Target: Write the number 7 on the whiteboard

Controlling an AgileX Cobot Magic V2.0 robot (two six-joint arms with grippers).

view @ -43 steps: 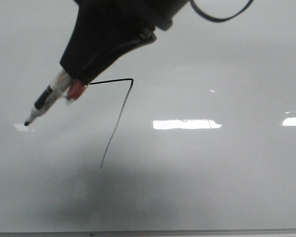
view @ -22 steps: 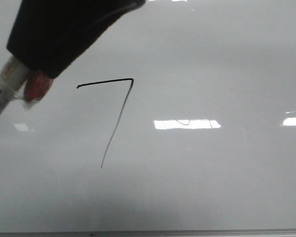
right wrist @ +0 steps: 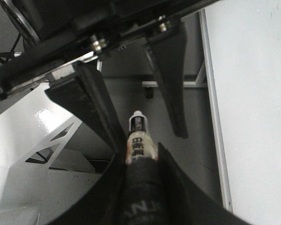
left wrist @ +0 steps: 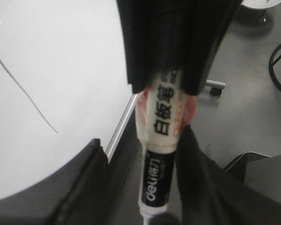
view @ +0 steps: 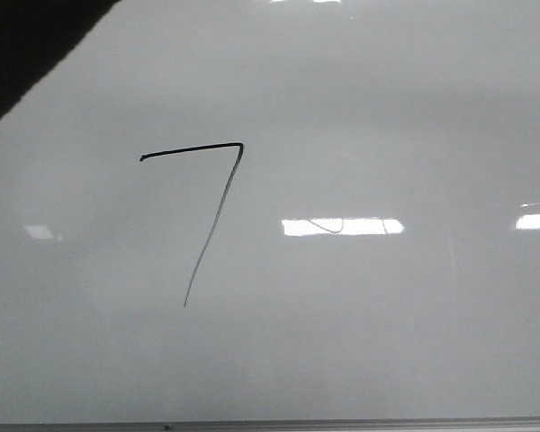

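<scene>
The number 7 (view: 218, 193) stands in thin black marker on the whiteboard (view: 387, 342), uncovered in the front view. Its slanting stroke (left wrist: 23, 91) also shows in the left wrist view. Off the board's edge, my right gripper (right wrist: 139, 152) is shut on the marker (right wrist: 139, 136), a white pen with a black label. The marker (left wrist: 161, 154) points down between my left gripper's (left wrist: 141, 140) spread fingers (left wrist: 84, 183), which stand open and are not clamped on it. In the front view only a black corner of an arm (view: 22, 45) shows at top left.
The board's thin metal frame (view: 342, 423) runs along the front view's lower edge and shows as the frame edge (left wrist: 119, 126) beside the grippers. Below them is grey floor with a caster wheel (left wrist: 215, 88), a black cable (left wrist: 276, 65) and a white metal stand (right wrist: 51, 140).
The black gripper with the marker moved up and left out of the front view, leaving only a dark corner. The top stroke of the 7, partly covered before, is now fully visible.
</scene>
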